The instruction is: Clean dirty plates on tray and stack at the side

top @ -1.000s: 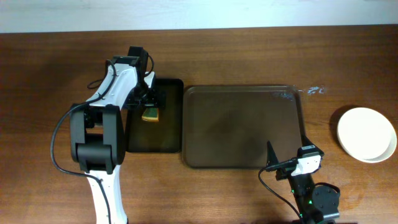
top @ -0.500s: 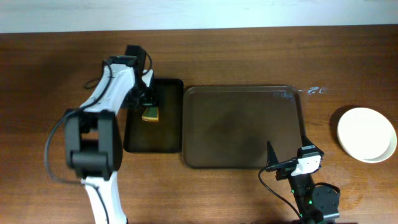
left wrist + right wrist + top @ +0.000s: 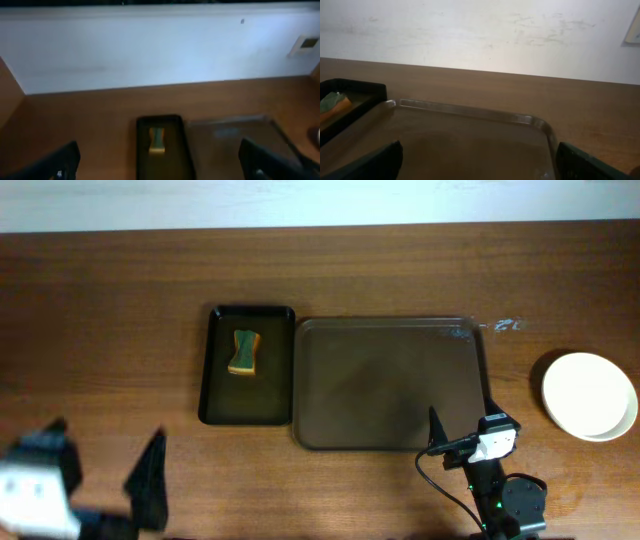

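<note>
With the tray (image 3: 390,380) bare, plates (image 3: 590,395) stacked at frame right and both jaws open, cleaning appeared complete; no further move seemed needed.

You have nothing legible here: no text, label, brand or number can be read in any view. The pale marks (image 3: 505,325) on the table (image 3: 100,280), just beyond the far right corner of the tray (image 3: 390,380), are too faint to tell as writing. The wall plate (image 3: 305,44) at the far right of the left wrist view is blurred.
</note>
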Tool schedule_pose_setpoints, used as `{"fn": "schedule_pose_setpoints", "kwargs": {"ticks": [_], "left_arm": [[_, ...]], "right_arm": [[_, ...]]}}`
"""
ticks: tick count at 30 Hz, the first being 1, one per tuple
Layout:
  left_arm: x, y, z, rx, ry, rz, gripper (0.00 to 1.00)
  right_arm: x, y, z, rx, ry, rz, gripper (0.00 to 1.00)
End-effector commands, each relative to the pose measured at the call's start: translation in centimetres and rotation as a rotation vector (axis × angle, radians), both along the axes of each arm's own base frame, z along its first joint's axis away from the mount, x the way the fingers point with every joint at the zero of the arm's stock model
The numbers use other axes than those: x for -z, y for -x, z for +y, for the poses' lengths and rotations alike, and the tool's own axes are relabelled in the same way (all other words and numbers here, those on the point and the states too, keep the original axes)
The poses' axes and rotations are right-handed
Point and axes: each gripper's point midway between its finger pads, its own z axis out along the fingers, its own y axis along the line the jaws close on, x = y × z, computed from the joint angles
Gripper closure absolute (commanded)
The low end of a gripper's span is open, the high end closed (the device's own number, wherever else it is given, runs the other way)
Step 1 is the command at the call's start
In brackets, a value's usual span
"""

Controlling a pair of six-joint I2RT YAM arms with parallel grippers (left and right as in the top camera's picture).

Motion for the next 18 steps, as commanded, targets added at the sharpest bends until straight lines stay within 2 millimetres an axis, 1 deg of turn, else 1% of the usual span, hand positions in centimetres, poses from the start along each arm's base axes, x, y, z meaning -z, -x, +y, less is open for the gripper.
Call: {"fn": "schedule_pose_setpoints", "kwargs": {"ticks": [1, 2, 4, 6, 7, 9, 11, 12, 14, 15, 16, 18], "left_arm": [[3.0, 3.9, 1.0, -0.035, -0.032, 0.029, 0.0], [4.0, 4.7, 1.2, -0.051, -0.032, 0.03, 0.0], [5.4, 5.1, 1.4, -0.073, -0.031, 0.021, 0.0], [6.6, 4.3, 1.5, -0.09, -0.027, -0.024, 0.0], [6.8, 3.6, 1.5, -0.094, -0.024, -0.061, 0.0], [6.6, 1.5, 1.4, -0.097, -0.001, -0.197, 0.0], [5.4, -0.1, 1.2, -0.094, 0.033, -0.374, 0.0], [5.0, -0.6, 1.1, -0.087, 0.037, -0.432, 0.0], [3.9, -1.6, 0.7, -0.063, 0.045, -0.626, 0.0], [3.5, -1.8, 0.6, -0.054, 0.047, -0.707, 0.0], [3.4, -2.0, 0.4, -0.041, 0.048, -0.78, 0.0], [3.9, -2.4, 0.2, -0.027, 0.06, -0.882, 0.0]], "right_arm": [[0.2, 0.0, 0.1, -0.008, -0.006, 0.005, 0.02], [0.2, 0.0, 0.1, -0.008, -0.006, 0.005, 0.02], [0.2, 0.0, 0.1, -0.008, -0.006, 0.005, 0.02], [0.2, 0.0, 0.1, -0.008, -0.006, 0.005, 0.02], [0.2, 0.0, 0.1, -0.008, -0.006, 0.005, 0.02], [0.2, 0.0, 0.1, -0.008, -0.006, 0.005, 0.02], [0.2, 0.0, 0.1, -0.008, -0.006, 0.005, 0.02], [0.2, 0.0, 0.1, -0.008, -0.006, 0.005, 0.02], [0.2, 0.0, 0.1, -0.008, -0.006, 0.005, 0.02], [0.2, 0.0, 0.1, -0.008, -0.006, 0.005, 0.02], [0.2, 0.0, 0.1, -0.008, -0.006, 0.005, 0.02], [0.2, 0.0, 0.1, -0.008, -0.006, 0.005, 0.02]]}}
